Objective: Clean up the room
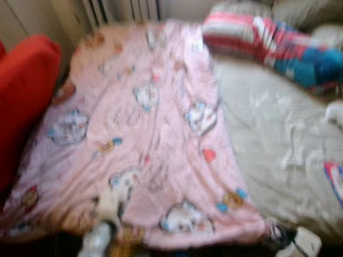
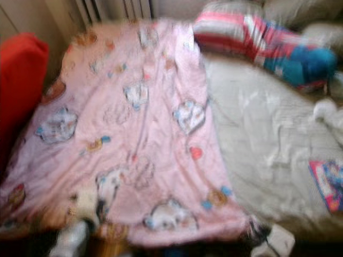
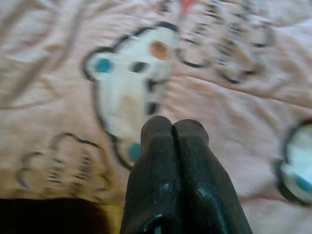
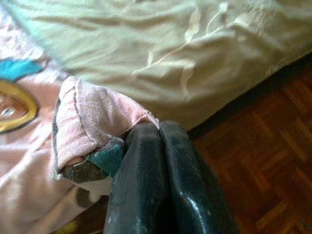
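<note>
Nearest the robot, the left end effector [image 3: 173, 127] is hovering just over the near edge of the pink blanket [image 1: 155, 134], its two black fingers pressed together with nothing between them. In the left wrist view it is pointing at a white cartoon animal printed on the fabric. In the blurred head views the left arm is showing as a pale shape low on the left of the blanket's near hem.

The right end effector [image 4: 158, 127] is sitting at the blanket's near right corner [image 4: 92, 131], fingers pressed together, and the folded-over pink corner with its teal and grey print is touching the fingertips; whether the cloth is actually pinched between them cannot be told. Beside it, brown parquet floor [image 4: 263, 161] is showing below the edge of the bed.

The blanket is lying spread over the left half of the bed, reaching from the near edge up toward the curtains. A cream sheet [image 1: 278, 139] is covering the right half, with a colourful booklet [image 2: 328, 184] lying near its right edge. A red cushion [image 1: 24, 101] is standing at the blanket's left side. Farthest away, a striped pillow [image 1: 268, 43] in pink, white and blue is resting at the head of the bed.
</note>
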Motion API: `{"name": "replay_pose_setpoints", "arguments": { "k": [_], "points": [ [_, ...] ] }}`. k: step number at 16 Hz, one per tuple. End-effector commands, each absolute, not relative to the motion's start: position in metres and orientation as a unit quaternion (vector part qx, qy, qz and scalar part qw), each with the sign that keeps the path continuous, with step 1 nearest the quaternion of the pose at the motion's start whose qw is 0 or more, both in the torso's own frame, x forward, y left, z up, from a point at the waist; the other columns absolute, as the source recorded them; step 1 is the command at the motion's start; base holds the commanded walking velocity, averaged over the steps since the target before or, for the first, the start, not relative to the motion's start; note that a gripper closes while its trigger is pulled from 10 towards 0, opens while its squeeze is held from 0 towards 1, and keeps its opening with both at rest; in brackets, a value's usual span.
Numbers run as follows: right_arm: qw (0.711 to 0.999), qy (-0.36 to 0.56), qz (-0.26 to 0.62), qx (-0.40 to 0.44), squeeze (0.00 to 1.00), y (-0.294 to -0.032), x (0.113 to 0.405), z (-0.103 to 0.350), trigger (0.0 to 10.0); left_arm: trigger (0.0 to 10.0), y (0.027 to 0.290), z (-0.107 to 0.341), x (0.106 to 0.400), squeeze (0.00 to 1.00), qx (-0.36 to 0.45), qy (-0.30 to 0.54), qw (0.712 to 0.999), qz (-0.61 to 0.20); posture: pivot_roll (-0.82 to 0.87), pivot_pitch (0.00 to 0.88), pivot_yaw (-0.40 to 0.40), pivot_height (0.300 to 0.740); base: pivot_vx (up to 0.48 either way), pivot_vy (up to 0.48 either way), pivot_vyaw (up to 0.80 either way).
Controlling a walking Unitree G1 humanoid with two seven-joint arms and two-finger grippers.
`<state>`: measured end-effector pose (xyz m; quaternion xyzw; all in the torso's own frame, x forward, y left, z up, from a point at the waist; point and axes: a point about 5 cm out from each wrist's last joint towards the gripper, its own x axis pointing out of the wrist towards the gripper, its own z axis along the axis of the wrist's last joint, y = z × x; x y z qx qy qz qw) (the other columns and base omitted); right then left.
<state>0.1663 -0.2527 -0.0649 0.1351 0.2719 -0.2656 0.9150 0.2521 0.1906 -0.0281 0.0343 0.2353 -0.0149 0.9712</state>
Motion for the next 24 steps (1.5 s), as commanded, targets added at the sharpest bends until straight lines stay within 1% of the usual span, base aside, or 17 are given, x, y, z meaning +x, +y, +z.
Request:
{"name": "replay_pose_setpoints", "arguments": {
  "k": [1, 2, 4, 7, 8, 9, 12, 14, 15, 16, 17, 22, 23, 24],
  "points": [
    [0.903, 0.312, -0.261, 0.138, 0.0, -0.245, 0.15, -0.076, 10.0, 10.0, 0.2, -0.032, 0.245, 0.0, 0.042, 0.247, 0.968, -0.008, 0.08, 0.198, 0.018, 0.74, 0.0, 0.0, 0.0],
    [0.889, 0.373, -0.243, 0.105, 0.0, -0.239, 0.135, -0.087, 10.0, 10.0, 0.2, -0.033, 0.245, 0.0, 0.042, 0.25, 0.967, -0.009, 0.07, 0.199, 0.02, 0.74, 0.0, 0.0, 0.0],
    [0.871, 0.399, -0.264, 0.107, 0.0, -0.241, 0.121, -0.092, 10.0, 10.0, 0.199, -0.033, 0.245, 0.0, 0.043, 0.249, 0.967, -0.011, 0.07, 0.2, 0.02, 0.74, 0.0, 0.0, 0.0],
    [0.85, 0.459, -0.243, 0.091, 0.0, -0.235, 0.106, -0.101, 10.0, 10.0, 0.199, -0.033, 0.245, 0.0, 0.043, 0.25, 0.967, -0.012, 0.07, 0.202, 0.019, 0.74, 0.0, 0.0, 0.0],
    [0.835, 0.486, -0.245, 0.084, 0.0, -0.234, 0.099, -0.104, 10.0, 10.0, 0.198, -0.033, 0.245, 0.0, 0.044, 0.252, 0.967, -0.012, 0.07, 0.202, 0.019, 0.74, 0.0, 0.0, 0.0],
    [0.827, 0.498, -0.247, 0.084, 0.0, -0.234, 0.095, -0.106, 10.0, 10.0, 0.198, -0.033, 0.245, 0.0, 0.044, 0.251, 0.967, -0.013, 0.07, 0.201, 0.019, 0.74, 0.0, 0.0, 0.0],
    [0.817, 0.503, -0.271, 0.075, 0.0, -0.24, 0.089, -0.106, 10.0, 10.0, 0.197, -0.033, 0.245, 0.0, 0.046, 0.25, 0.967, -0.014, 0.07, 0.202, 0.021, 0.74, 0.0, 0.0, 0.0],
    [0.821, 0.49, -0.281, 0.078, 0.02, -0.245, 0.092, -0.103, 10.0, 10.0, 0.197, -0.033, 0.245, 0.0, 0.05, 0.25, 0.967, -0.018, 0.07, 0.201, 0.02, 0.74, 0.0, 0.0, 0.0],
    [0.827, 0.48, -0.282, 0.081, 0.99, -0.247, 0.095, -0.102, 10.0, 10.0, 0.197, -0.033, 0.245, 0.0, 0.05, 0.251, 0.966, -0.018, 0.07, 0.2, 0.02, 0.74, 0.0, 0.0, 0.0],
    [0.83, 0.473, -0.283, 0.081, 1.0, -0.248, 0.096, -0.101, 10.0, 10.0, 0.197, -0.033, 0.245, 0.0, 0.05, 0.252, 0.966, -0.018, 0.07, 0.202, 0.02, 0.74, 0.0, 0.0, 0.0],
    [0.84, 0.451, -0.291, 0.081, 1.0, -0.251, 0.102, -0.097, 10.0, 10.0, 0.196, -0.033, 0.245, 0.0, 0.05, 0.252, 0.966, -0.019, 0.07, 0.202, 0.022, 0.74, 0.0, 0.0, 0.0],
    [0.853, 0.415, -0.305, 0.087, 1.0, -0.255, 0.107, -0.093, 10.0, 10.0, 0.197, -0.035, 0.243, 0.0, 0.051, 0.258, 0.965, -0.02, 0.07, 0.2, 0.021, 0.74, 0.0, 0.0, 0.0],
    [0.861, 0.401, -0.302, 0.085, 0.0, -0.255, 0.11, -0.091, 10.0, 10.0, 0.197, -0.036, 0.242, 0.0, 0.051, 0.261, 0.964, -0.019, 0.07, 0.198, 0.023, 0.74, 0.0, 0.0, 0.0],
    [0.867, 0.393, -0.297, 0.078, 0.0, -0.255, 0.112, -0.089, 10.0, 10.0, 0.198, -0.037, 0.241, 0.0, 0.051, 0.265, 0.963, -0.018, 0.07, 0.194, 0.023, 0.74, 0.0, 0.0, 0.0]
  ]
}}
